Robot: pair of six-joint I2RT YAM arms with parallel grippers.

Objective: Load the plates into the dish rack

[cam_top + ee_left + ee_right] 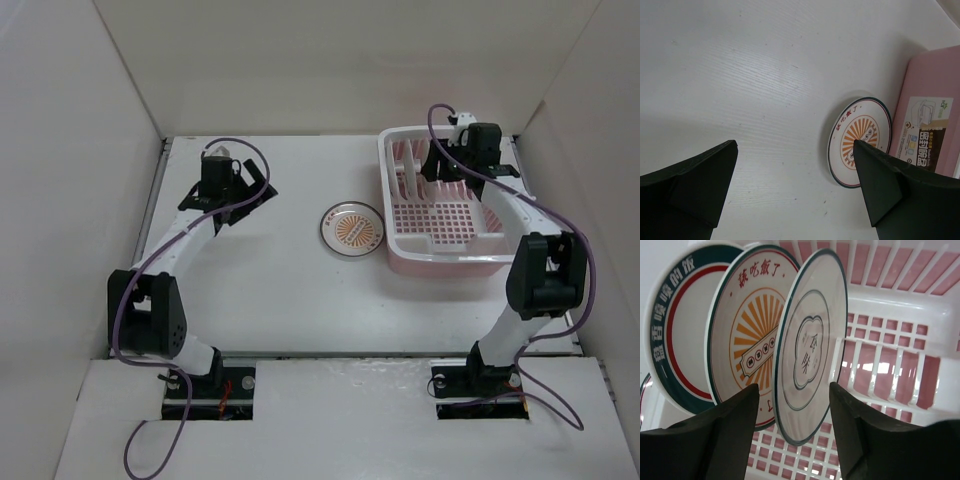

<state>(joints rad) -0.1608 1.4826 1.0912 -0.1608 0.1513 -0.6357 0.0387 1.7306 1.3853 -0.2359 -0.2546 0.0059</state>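
Standing at the near edge, I look over the white table [300, 300] that carries everything. On its far right part sits the pink dish rack [445, 262], with a grid floor and a row of upright dividers at its far end. The left arm [170, 245] bends over the left half of the table, and the right arm [515, 215] reaches over the rack to its far end. Three plates stand on edge in the divider slots, side by side and leaning a little. They are a teal-rimmed plate [677, 340] with a red ring, then a sunburst plate [747, 335] with orange rays, then a white plate [810, 345] with thin dark rings, nearest to the wrist camera. A fourth plate [353, 228], also with an orange sunburst, lies flat on the table just beside the left wall of the rack. On that wall a paper label [925, 135] is stuck. The right gripper [794, 390] is down in the rack with its jaws parted. The lower edge of the white plate is between them with a gap on the left side, so this plate is released and rests in its slot. The left gripper [794, 150] hangs over bare table to the left of the flat plate, its jaws spread wide and holding nothing
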